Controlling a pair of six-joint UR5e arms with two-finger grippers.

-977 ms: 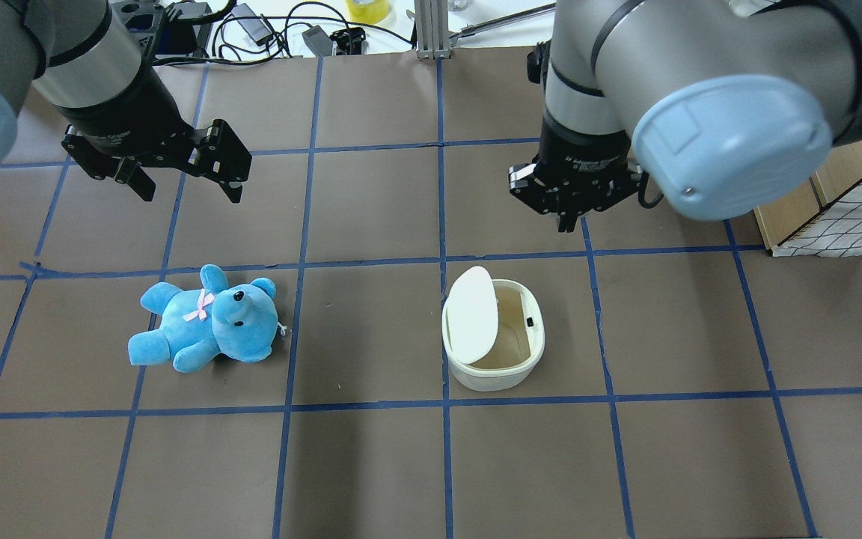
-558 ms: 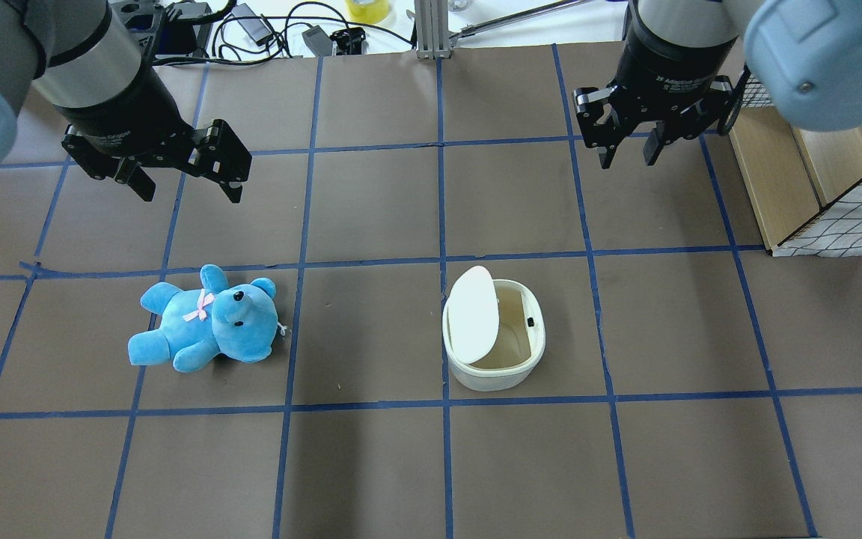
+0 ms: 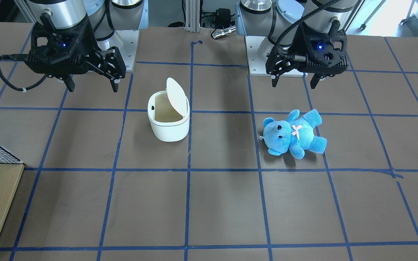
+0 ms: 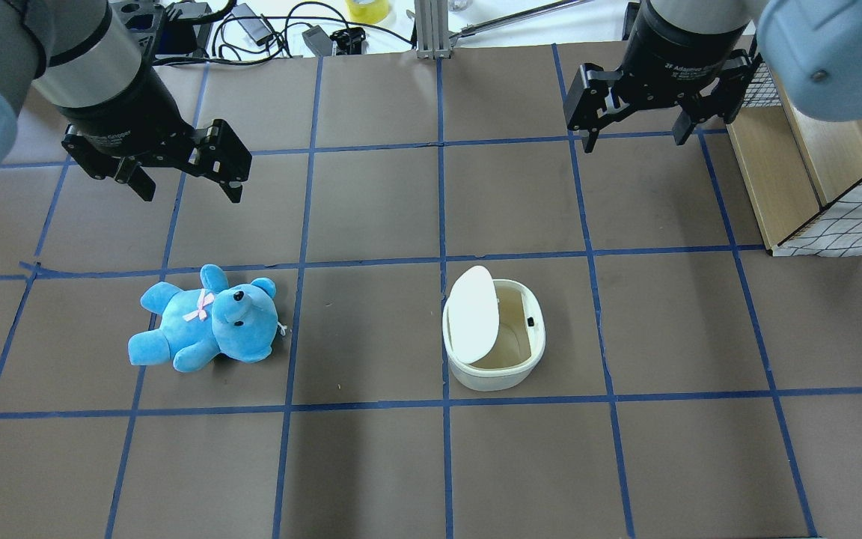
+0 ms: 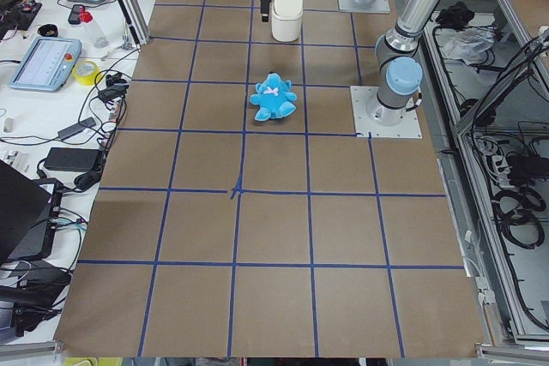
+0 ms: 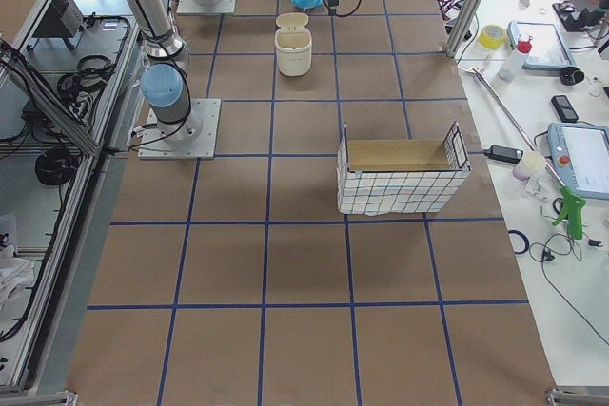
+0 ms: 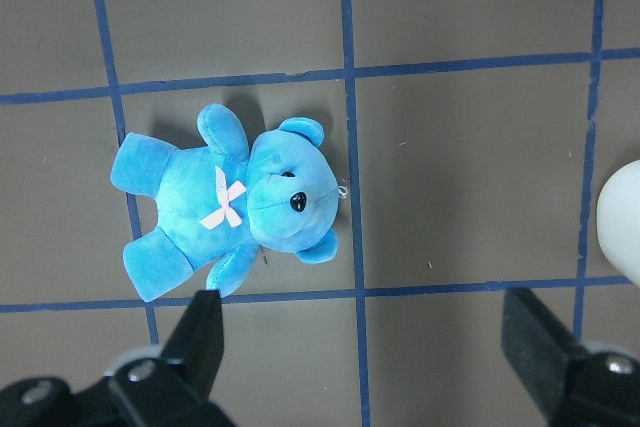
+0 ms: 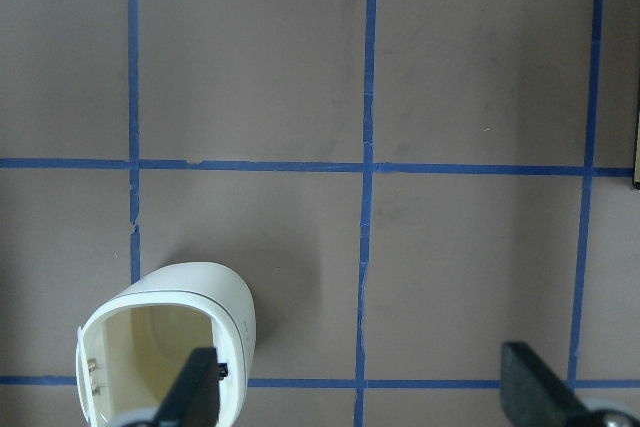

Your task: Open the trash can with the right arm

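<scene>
The white trash can (image 4: 492, 376) stands mid-table with its lid (image 4: 472, 314) swung up on the left side and its inside showing. It also shows in the front view (image 3: 169, 128) and in the right wrist view (image 8: 215, 297). My right gripper (image 4: 634, 140) is open and empty. It hangs above the table behind and to the right of the can, well apart from it; the front view shows it too (image 3: 93, 87). My left gripper (image 4: 190, 193) is open and empty above the blue teddy bear (image 4: 206, 322).
A wire-sided wooden box (image 4: 835, 209) stands at the right edge, close to the right gripper. Cables and tape (image 4: 367, 9) lie beyond the table's back edge. The teddy bear (image 7: 230, 212) lies on its back left of the can.
My right gripper has moved away from the can toward the back right and has opened from shut to wide open. The lid stays up. The left arm has not moved.
</scene>
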